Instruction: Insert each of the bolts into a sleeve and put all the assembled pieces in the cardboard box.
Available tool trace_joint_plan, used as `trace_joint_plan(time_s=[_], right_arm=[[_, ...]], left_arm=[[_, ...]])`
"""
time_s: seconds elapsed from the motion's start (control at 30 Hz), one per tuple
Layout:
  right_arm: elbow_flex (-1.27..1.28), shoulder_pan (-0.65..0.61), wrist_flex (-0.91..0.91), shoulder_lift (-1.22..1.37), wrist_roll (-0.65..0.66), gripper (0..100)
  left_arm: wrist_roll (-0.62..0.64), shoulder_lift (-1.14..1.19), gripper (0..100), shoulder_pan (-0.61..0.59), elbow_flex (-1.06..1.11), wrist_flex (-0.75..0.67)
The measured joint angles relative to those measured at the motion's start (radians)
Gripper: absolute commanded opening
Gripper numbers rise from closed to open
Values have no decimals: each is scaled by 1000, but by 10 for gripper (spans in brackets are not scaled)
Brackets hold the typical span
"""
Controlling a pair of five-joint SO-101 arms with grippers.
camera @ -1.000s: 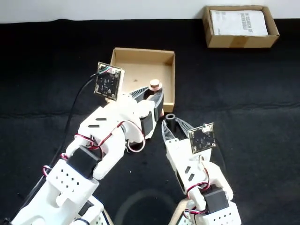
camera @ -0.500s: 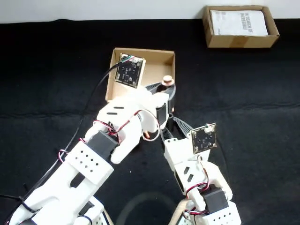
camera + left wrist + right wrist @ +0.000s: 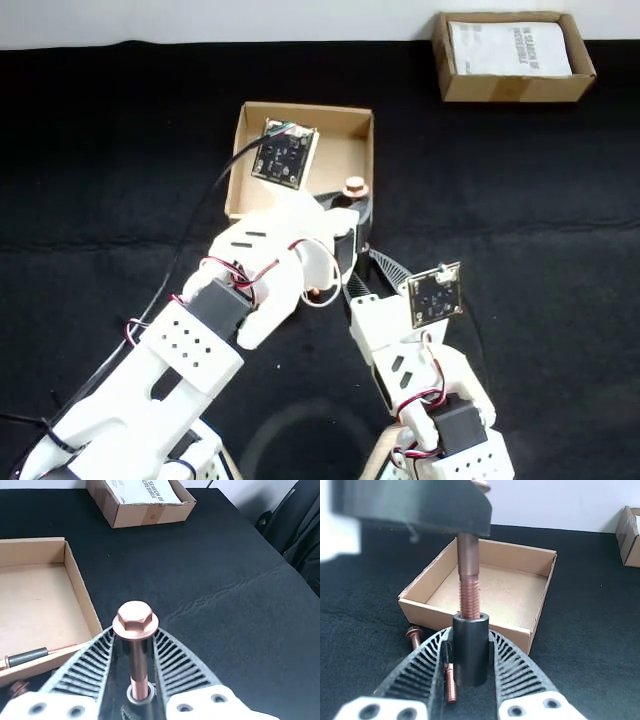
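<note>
Black cloth surface [image 3: 560,250] carries all items.

Left arm [image 3: 200,330] extends from the near edge toward the cardboard box [image 3: 305,108]. Right arm [image 3: 420,370] stands beside it, its front end partly under the left arm.

The cardboard box [image 3: 35,600] is open-topped and sits near the middle of the surface. A second box [image 3: 512,88], holding a printed sheet, rests at the far right corner, well apart from the first.

Left gripper [image 3: 134,631] is narrow, closed on a copper bolt [image 3: 135,619] just below its hexagonal head. The bolt is upright, head up, just beside the near right corner of the cardboard box [image 3: 510,595].

Right gripper [image 3: 470,635] is narrow, closed on a black sleeve [image 3: 470,652], which is upright directly beneath the bolt. The threaded end of the bolt [image 3: 469,592] meets the top opening of the sleeve. How far it has entered cannot be determined. In the left wrist view the lower end of the bolt sits inside the sleeve's rim [image 3: 137,695].

One assembled piece [image 3: 27,656], a grey sleeve with a bolt through it, lies flat inside the cardboard box along its near wall.

A loose bolt [image 3: 413,636] lies on the surface near the front wall of the box. A second loose bolt [image 3: 450,682] lies on the surface under the right gripper.
</note>
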Motion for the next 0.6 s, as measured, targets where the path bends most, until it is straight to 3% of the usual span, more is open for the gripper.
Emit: trace_joint_plan(time_s=[0.33, 0.5, 0.6], right_arm=[[0, 3, 0, 0, 40, 8], [-2, 2, 0, 0, 58, 8], [-2, 3, 0, 0, 58, 8]], left_arm=[[-3, 0, 49, 78, 71, 26], [-5, 2, 285, 78, -38, 255], [-3, 2, 305, 84, -137, 445]])
